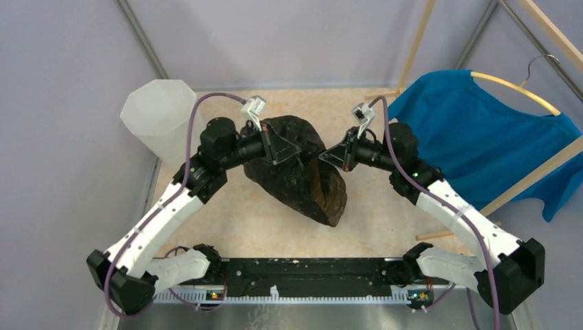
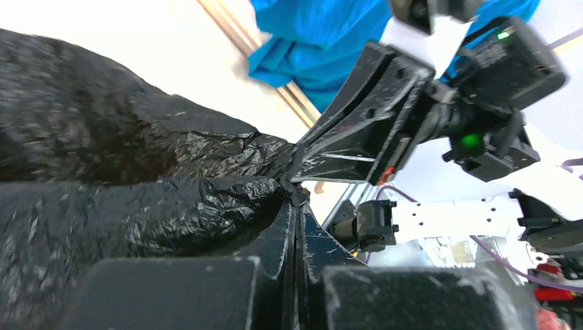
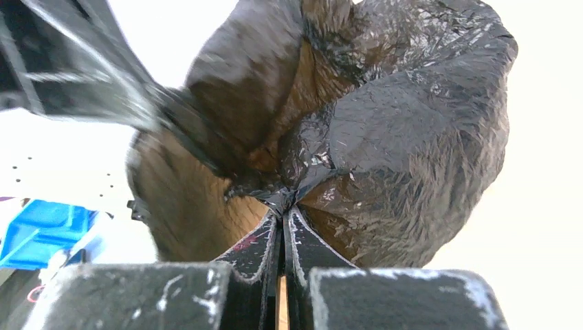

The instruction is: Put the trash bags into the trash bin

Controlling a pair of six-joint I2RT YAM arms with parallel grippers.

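The left tool [image 1: 276, 148] is reaching in from the left over the middle of the surface [image 1: 385, 216], and the right tool [image 1: 328, 157] is reaching in from the right to meet it. Between them the trash bag [image 1: 302, 175] is bulging as a crumpled black mass, its far end by the left tool and its near end pointing toward the arm bases. From above it is not showing whether its underside is touching the surface.

In the left wrist view the left tool [image 2: 295, 206] is pinching a fold of the trash bag [image 2: 103, 158], with its fingers pressed together on the thin film. The right tool [image 2: 299, 166] is biting the same bunched edge just beside and above it.

In the right wrist view the right tool [image 3: 283, 210] is squeezing a gathered twist of the trash bag [image 3: 405, 137], its fingers closed on the plastic with almost no gap. The film is showing brownish and slightly see-through where it is stretching around that twist. The left tool [image 3: 161, 106] is entering from the upper left, blurred, and meeting the plastic there.

The trash bin [image 1: 161, 113] is standing at the far left corner, upright, behind the left arm and apart from the bag. A blue T-shirt [image 1: 474, 137] is hanging on a hanger [image 1: 515, 86] at the far right, behind the right arm.
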